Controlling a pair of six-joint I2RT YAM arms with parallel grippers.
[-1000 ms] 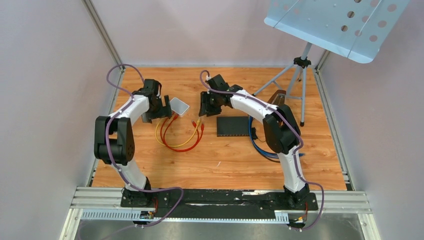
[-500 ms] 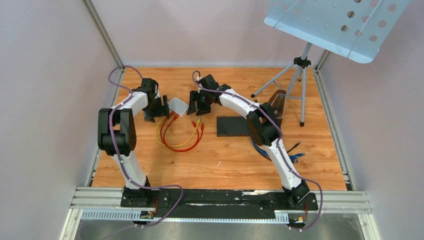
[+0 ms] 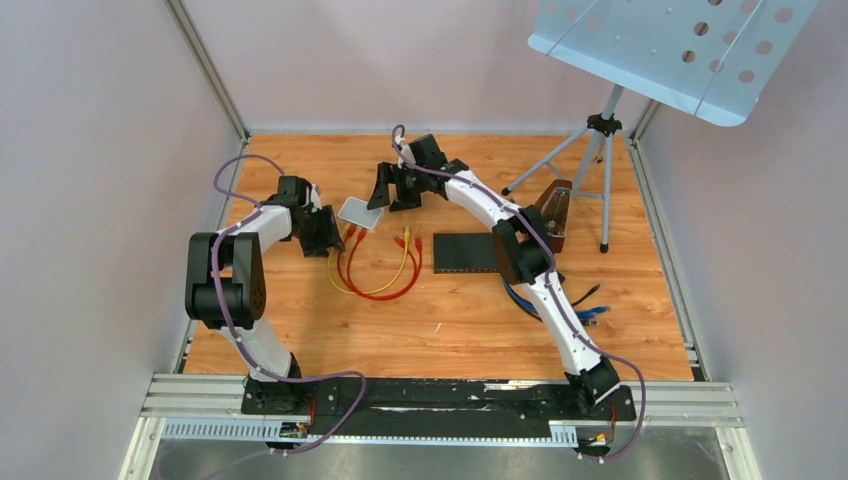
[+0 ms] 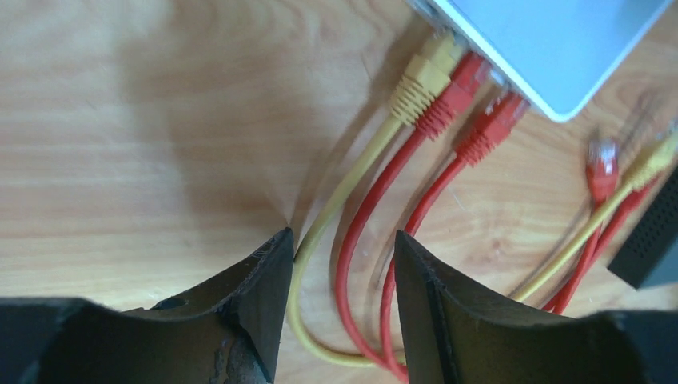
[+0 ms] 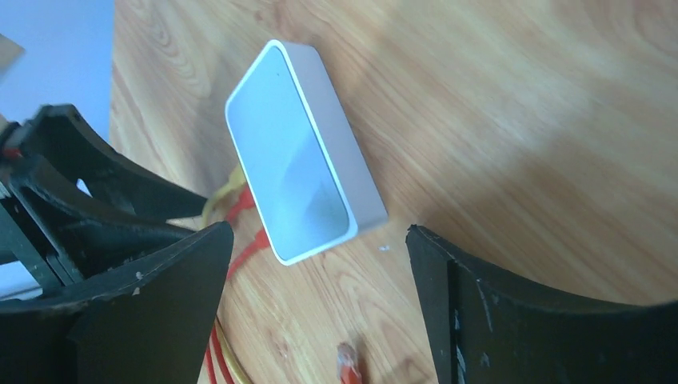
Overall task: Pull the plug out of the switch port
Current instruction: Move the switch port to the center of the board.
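A small white switch (image 3: pixel 359 213) lies on the wooden table with one yellow plug (image 4: pixel 422 74) and two red plugs (image 4: pixel 457 92) in its ports. My left gripper (image 3: pixel 326 238) is open just near-left of the switch. In the left wrist view its fingers (image 4: pixel 344 240) straddle the yellow and red cables behind the plugs without pinching them. My right gripper (image 3: pixel 389 190) is open just beyond and right of the switch. In the right wrist view (image 5: pixel 320 230) the switch (image 5: pixel 300 156) lies ahead of its fingers, untouched.
The cables (image 3: pixel 375 280) loop toward me and end in loose plugs (image 3: pixel 406 240) beside a black switch (image 3: pixel 465 252). Blue cables (image 3: pixel 530 300) lie by the right arm. A tripod stand (image 3: pixel 590 165) stands at the back right.
My left gripper has slid toward me from the switch's left side onto the cables. My right gripper has moved left and farther away, around the switch. The cable loop has shifted slightly right.
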